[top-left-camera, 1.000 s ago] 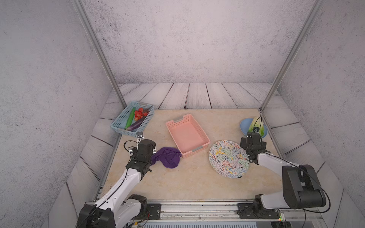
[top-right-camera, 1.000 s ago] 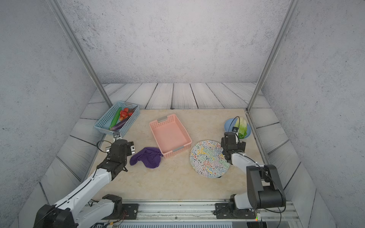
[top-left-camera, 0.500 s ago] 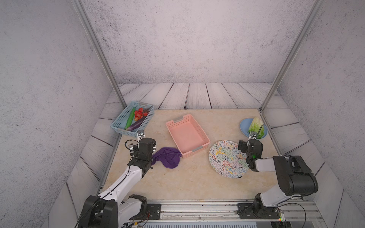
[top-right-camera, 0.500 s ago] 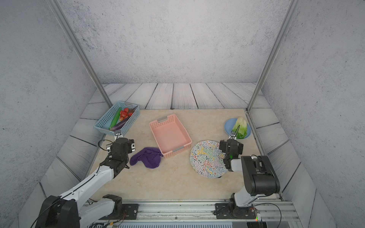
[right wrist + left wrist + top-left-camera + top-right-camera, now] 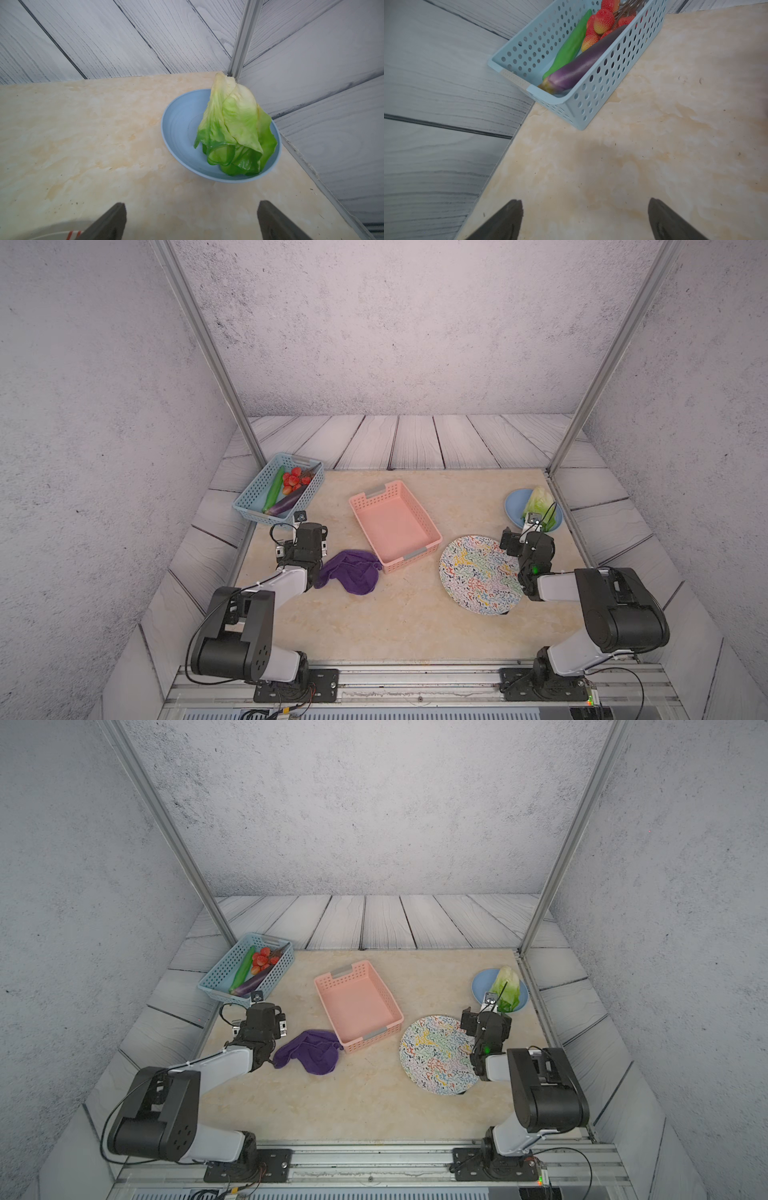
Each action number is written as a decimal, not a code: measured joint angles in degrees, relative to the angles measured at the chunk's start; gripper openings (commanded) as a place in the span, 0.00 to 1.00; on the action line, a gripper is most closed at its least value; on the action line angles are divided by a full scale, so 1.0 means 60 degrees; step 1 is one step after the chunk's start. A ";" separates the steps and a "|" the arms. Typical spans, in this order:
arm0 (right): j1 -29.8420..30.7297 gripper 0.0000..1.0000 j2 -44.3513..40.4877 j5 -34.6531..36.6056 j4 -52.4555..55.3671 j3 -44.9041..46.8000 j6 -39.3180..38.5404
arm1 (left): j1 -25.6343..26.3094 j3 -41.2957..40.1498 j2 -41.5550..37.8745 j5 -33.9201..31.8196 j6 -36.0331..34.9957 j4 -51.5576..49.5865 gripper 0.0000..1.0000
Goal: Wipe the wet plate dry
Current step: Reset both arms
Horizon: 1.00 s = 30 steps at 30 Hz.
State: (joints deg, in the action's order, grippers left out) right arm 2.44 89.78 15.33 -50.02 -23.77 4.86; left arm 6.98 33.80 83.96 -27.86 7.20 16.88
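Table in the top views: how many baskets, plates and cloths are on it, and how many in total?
Baskets: 2 (blue basket, pink basket)
Plates: 2 (patterned plate, blue plate)
Cloths: 1 (purple cloth)
Total: 5

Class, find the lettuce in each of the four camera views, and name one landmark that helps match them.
A top view: lettuce on the blue dish, at the table's far right corner.
A top view: lettuce on that dish, same corner.
Left wrist: not in it.
Right wrist: lettuce in the dish, beyond the open right pincer.
Landmark shared by those three: the metal post beside the dish.
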 measured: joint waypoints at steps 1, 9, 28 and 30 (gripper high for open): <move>0.0000 0.99 0.0000 -0.0004 -0.0004 0.0000 -0.0004 | -0.0095 0.0102 0.0153 0.0160 -0.0058 0.0051 1.00; 0.0000 0.99 0.0000 -0.0015 0.0000 0.0000 -0.0004 | -0.0860 0.0211 0.0623 0.1461 -0.0295 0.1348 1.00; 0.0000 0.99 0.0000 -0.0036 -0.0033 0.0000 -0.0004 | -0.1100 -0.1545 0.0790 0.3257 -0.0652 0.4411 0.99; 0.0000 0.99 0.0000 -0.0036 -0.0040 0.0000 -0.0004 | -0.1100 -0.1537 0.0769 0.3293 -0.0663 0.4510 0.99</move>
State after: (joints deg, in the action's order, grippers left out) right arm 2.44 89.78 15.11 -50.26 -23.77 4.84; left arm 0.38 24.58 88.58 -8.10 3.22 43.94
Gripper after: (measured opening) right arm 0.988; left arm 0.991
